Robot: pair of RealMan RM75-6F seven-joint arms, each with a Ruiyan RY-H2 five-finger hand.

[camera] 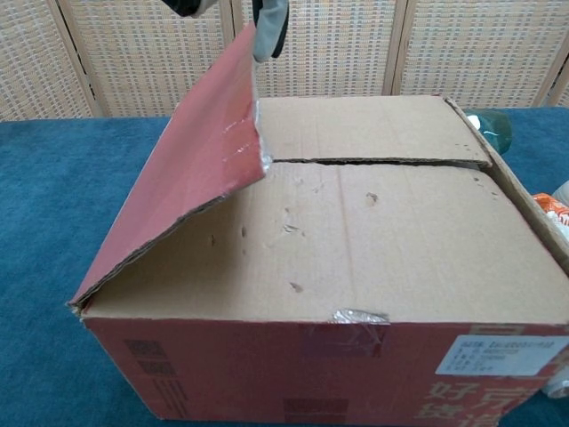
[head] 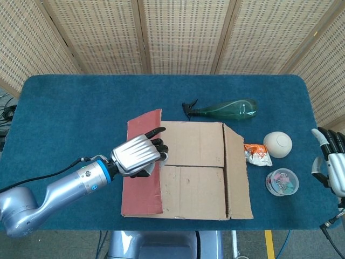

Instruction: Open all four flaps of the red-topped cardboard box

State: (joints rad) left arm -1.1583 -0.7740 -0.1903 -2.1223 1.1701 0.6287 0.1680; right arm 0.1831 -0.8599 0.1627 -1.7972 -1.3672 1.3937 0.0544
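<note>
1. A large brown cardboard box (head: 188,170) with red printed sides stood near the front edge of the blue-covered desk (head: 81,108), roughly at its middle.
2. Its red-topped flap (camera: 196,169) on the robot's left was raised at a steep slant, hinged along the box's left edge, its free edge high in the air.
3. The left hand (head: 137,155), silver-backed with dark fingers, gripped that free edge near the flap's far end; in the head view it sat over the flap's upper right part, fingers curled round the edge toward the box's middle.
4. In the chest view only pale fingertips (camera: 269,25) showed at the top of the frame, touching the flap's raised edge.
5. The two plain brown inner flaps (camera: 373,187) lay flat and closed, meeting along a seam across the box's top.
6. The right-side flap (head: 237,172) hung open, sloping down and outward along the right edge of the box.
7. The right hand (head: 330,164) hung at the desk's right edge, well apart from the box, fingers loosely apart and holding nothing.
8. A green translucent spray bottle (head: 223,109) with a black trigger lay on its side just beyond the box's far right corner.
9. To the right of the box lay an orange-and-white crumpled packet (head: 257,155), touching the box's side or just beside it, a cream-white ball (head: 278,144) next to it, and a clear round tub (head: 282,182) of coloured bits nearer the front.
</note>
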